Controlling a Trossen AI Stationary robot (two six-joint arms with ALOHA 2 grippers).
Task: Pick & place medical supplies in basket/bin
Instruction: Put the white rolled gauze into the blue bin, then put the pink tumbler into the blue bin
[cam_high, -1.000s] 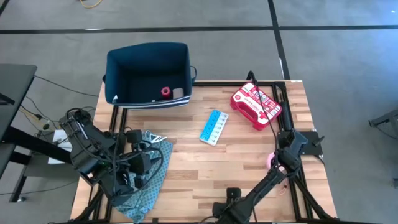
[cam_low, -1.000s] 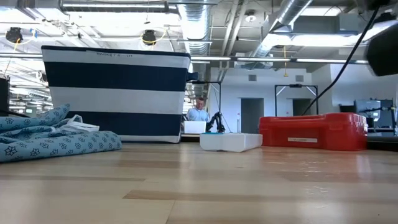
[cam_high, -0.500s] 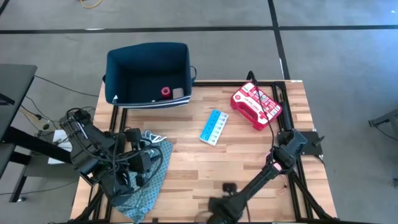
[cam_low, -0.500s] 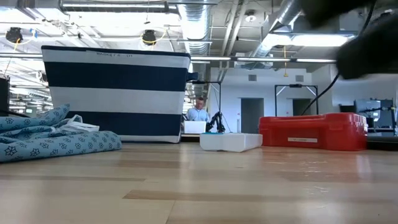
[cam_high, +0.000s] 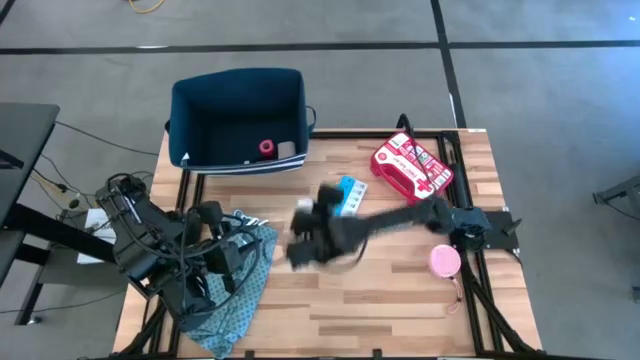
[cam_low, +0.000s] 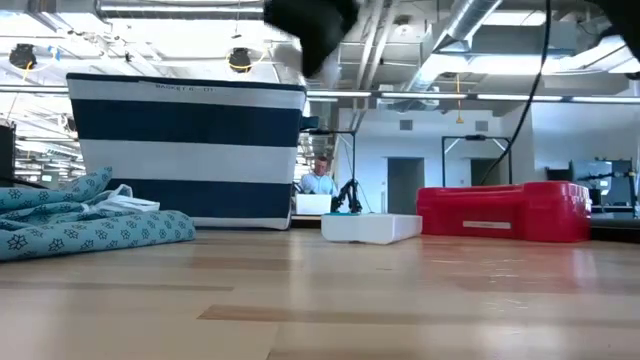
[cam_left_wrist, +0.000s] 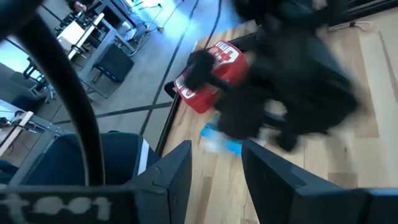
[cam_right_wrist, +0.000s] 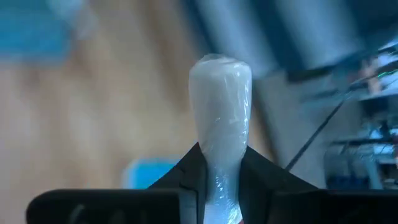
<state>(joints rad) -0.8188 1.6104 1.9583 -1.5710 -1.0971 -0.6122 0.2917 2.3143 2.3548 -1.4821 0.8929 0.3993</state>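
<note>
My right gripper hangs blurred over the middle of the table, shut on a small white film-wrapped packet. It also shows high in the low view. The navy bin stands at the far left with a pinkish-red roll inside. The red first-aid case lies at the far right. The light blue pill box lies partly behind the right arm. A pink tape roll lies flat at the right edge. My left gripper is open and empty over the teal cloth. My right gripper pinches the packet's lower end between its two fingers. The rest of the packet sticks out past the fingertips. The packet is lifted clear of the table.
The bin's striped wall stands behind the crumpled teal cloth in the low view. The red case and pill box stand farther right. A small white item lies in the bin beside the roll. A person sits in the room beyond.
My right gripper has swung quickly from the table's near edge toward the far and left, now over the table's middle beside the pill box. The pink tape roll, earlier half hidden under the right arm, now shows whole at the right edge.
</note>
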